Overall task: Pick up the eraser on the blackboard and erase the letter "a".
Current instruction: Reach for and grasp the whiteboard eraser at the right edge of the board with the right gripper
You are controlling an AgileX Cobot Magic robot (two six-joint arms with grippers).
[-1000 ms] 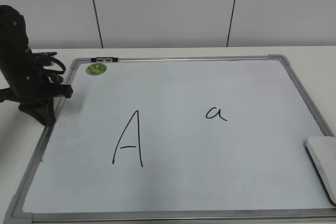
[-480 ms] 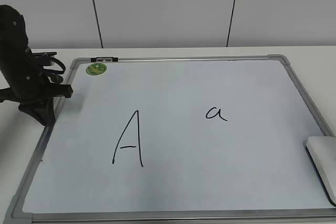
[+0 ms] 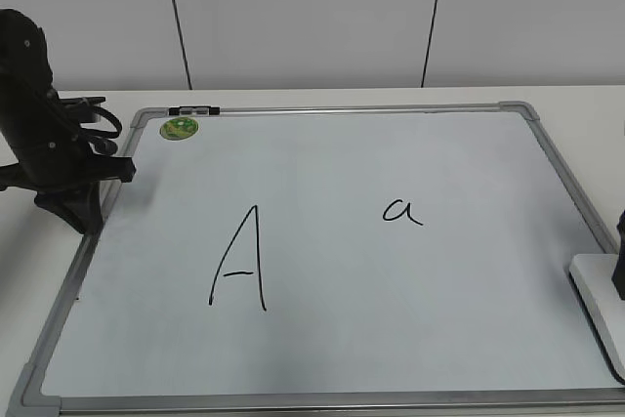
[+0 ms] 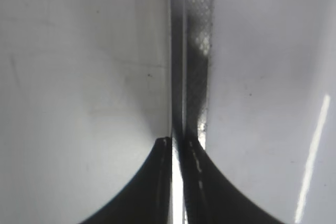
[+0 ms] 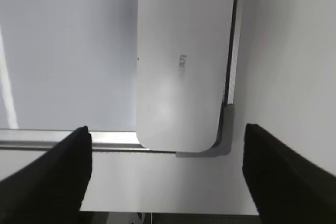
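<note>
We see the right gripper (image 5: 165,174) spread wide above the eraser (image 5: 181,59) at the blackboard's (image 3: 391,153) right corner; the left gripper (image 4: 177,145) is closed.

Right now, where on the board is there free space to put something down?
On the blackboard, bare patches lie above the letter "a", below both letters, and between the green magnet and the large "A". The near right corner is crowded: the eraser lies there, the right gripper open over it.
</note>
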